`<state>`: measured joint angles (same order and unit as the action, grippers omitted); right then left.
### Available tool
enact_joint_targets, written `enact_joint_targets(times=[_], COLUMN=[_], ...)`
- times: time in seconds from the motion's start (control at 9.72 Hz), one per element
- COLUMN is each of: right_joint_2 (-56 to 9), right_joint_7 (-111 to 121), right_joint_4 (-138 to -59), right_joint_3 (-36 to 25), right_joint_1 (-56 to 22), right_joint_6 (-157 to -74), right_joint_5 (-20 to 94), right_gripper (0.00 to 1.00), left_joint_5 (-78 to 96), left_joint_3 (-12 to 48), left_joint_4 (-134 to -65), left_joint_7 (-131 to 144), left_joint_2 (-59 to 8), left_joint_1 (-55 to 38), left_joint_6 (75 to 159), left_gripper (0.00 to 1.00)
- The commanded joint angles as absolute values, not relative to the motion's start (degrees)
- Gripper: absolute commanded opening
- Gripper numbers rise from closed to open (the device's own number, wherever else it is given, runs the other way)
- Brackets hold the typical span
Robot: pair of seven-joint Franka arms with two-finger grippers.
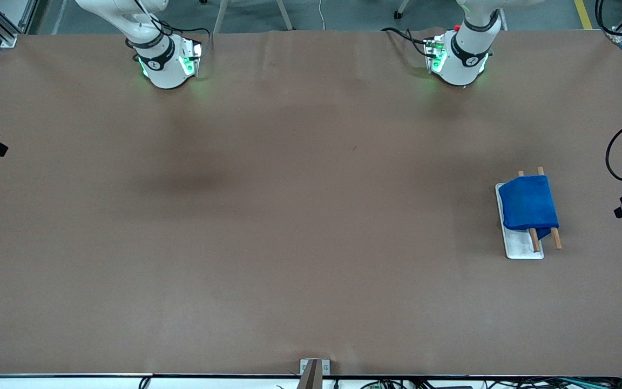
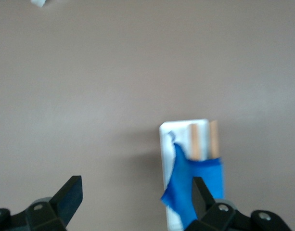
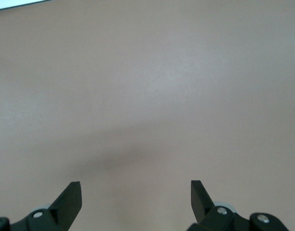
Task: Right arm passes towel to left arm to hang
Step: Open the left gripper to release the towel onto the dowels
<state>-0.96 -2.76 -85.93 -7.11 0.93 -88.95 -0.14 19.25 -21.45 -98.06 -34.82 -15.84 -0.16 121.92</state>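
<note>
A wide brown table (image 1: 289, 227) seen from above, with one landmark: a small white tray (image 1: 521, 246) carrying two wooden rods (image 1: 556, 237), set toward the left arm's end of the table.

Nearest the front camera is the bare end of the tray, where the rod tips poke out. Just farther along the tray, the royal-blue towel (image 1: 528, 205) is draped over both rods, covering most of their length, with one edge hanging down beside the tray.

Above the tray, the left gripper (image 2: 135, 199) hovers with its two black fingers spread wide and nothing between them; its wrist view looks down on the tray, rods and towel, and one finger overlaps the towel's edge only in the line of sight. It appears to be clear of the cloth.

Well apart from the tray, the right gripper (image 3: 136, 202) hangs over bare table, fingers also spread wide and empty. That arm waits.

Farthest from the camera stand the two arm bases.

Judged from this, the hanging step looks done, with the towel released on the rods. The next move probably calls only for the left arm to lift straight away without snagging the cloth.
</note>
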Motion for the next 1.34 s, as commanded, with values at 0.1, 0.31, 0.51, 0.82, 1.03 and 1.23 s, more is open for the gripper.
enact_joint_targets(times=[0.1,0.31,0.51,0.82,1.03,1.23], right_joint_2=[-0.7,-0.7,-0.7,-0.7,-0.7,-0.7], right_joint_7=[-2.3,-2.3,-2.2,-2.2,-2.0,-1.3], right_joint_4=[-86.2,-86.2,-86.2,-86.2,-86.3,-86.3], right_joint_3=[-6.6,-6.7,-6.6,-6.7,-6.8,-6.9], right_joint_1=[1.5,1.5,1.5,1.5,1.8,1.7], right_joint_6=[-88.9,-88.9,-88.9,-88.9,-88.9,-88.9], right_joint_5=[0.2,0.2,0.2,0.2,0.2,0.2], right_gripper=[1.00,1.00,1.00,1.00,1.00,1.00], left_joint_5=[13.9,6.7,3.3,-1.8,-1.1,-1.1], left_joint_3=[-13.8,-7.3,-2.5,4.0,3.7,3.2], left_joint_4=[-101.7,-101.6,-101.3,-96.3,-84.9,-77.6], left_joint_7=[-24.5,-19.0,-10.0,-2.5,-2.5,-2.9], left_joint_2=[-7.8,-3.7,0.2,1.5,-2.1,-4.7], left_joint_1=[-0.6,-0.4,-0.5,-0.3,-1.0,-1.1], left_joint_6=[117.6,111.6,105.4,97.6,88.0,82.3], left_gripper=[1.00,1.00,1.00,1.00,1.00,1.00])
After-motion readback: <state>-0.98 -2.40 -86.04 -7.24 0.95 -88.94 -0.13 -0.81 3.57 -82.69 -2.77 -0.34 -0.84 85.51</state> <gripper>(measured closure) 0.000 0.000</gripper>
